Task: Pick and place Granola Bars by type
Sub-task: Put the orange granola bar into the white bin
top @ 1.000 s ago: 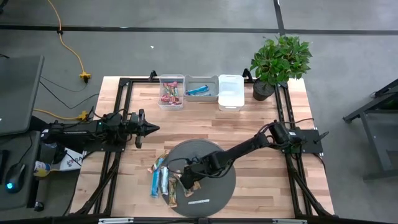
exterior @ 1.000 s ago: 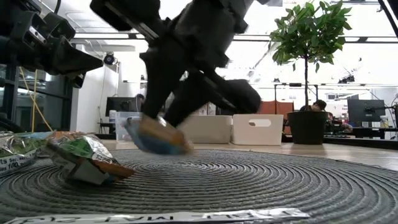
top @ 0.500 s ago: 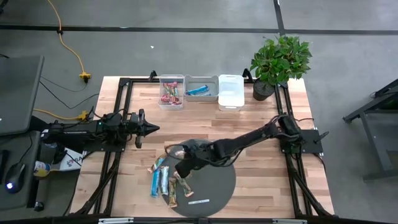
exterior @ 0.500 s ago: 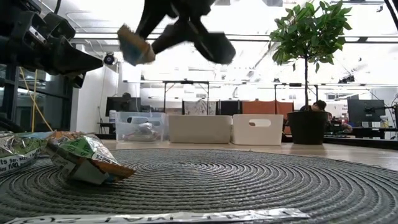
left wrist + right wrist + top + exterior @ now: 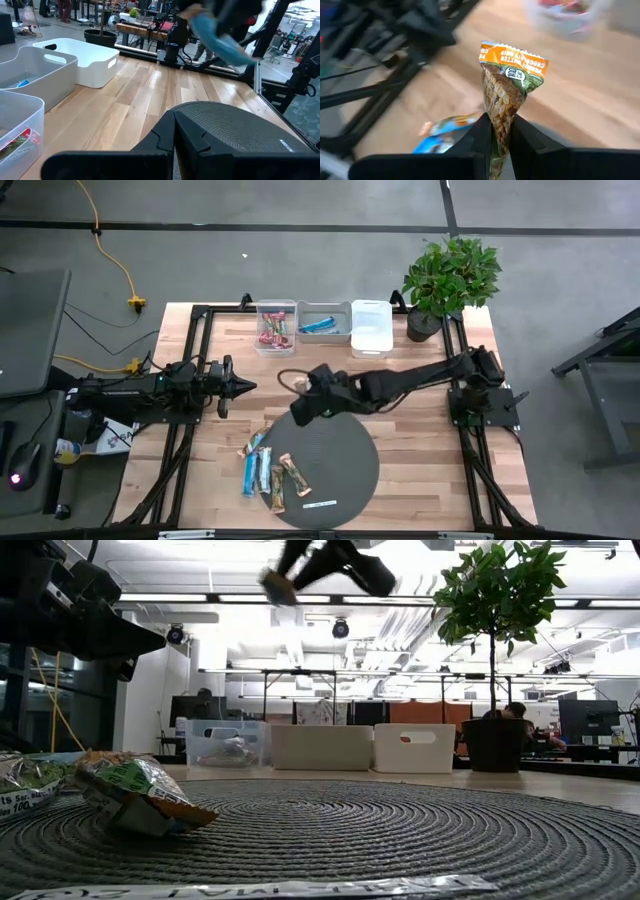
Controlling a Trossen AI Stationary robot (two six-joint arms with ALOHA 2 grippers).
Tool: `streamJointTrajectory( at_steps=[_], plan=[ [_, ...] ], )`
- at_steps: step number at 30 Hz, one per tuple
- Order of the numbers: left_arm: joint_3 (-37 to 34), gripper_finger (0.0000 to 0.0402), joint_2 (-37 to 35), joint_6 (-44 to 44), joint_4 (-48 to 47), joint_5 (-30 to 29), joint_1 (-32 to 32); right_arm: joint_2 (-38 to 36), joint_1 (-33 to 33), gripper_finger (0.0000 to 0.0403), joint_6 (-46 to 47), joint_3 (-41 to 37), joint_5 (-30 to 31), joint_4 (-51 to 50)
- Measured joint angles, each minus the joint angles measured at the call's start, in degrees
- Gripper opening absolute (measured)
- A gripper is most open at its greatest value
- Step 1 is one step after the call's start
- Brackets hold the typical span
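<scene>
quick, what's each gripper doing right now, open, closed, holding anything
Left gripper: closed, empty, waiting at the table's left side.
Right gripper: closed on an orange-and-green granola bar, lifted above the round mat.

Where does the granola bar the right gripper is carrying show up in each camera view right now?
High view: the held granola bar is hidden under the right gripper, above the round mat's far left edge.
Low view: bar at top, left of centre, in the air.
Left wrist view: I can't pick it out; the blue blur may be something else.
Right wrist view: bar at centre, between the fingers.
Shared landmark: the round mat.
</scene>
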Motion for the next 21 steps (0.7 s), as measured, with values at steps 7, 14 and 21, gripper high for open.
streamJointTrajectory(
  at_steps=[7, 14, 21],
  plan=[
    [0.0, 0.0, 0.0, 0.0, 0.0, 0.0, 0.0, -1.1, -3.8, 0.0033, 4.9, 0.0, 3.0, -15.1],
    [0.0, 0.0, 0.0, 0.0, 0.0, 0.0, 0.0, -1.1, -7.6, 0.0033, 5.9, 0.0, 7.1, -28.1],
    [0.0, 0.0, 0.0, 0.0, 0.0, 0.0, 0.0, -0.7, -13.2, 0.0034, -6.5, 0.0, 7.8, -30.5]
  ],
)
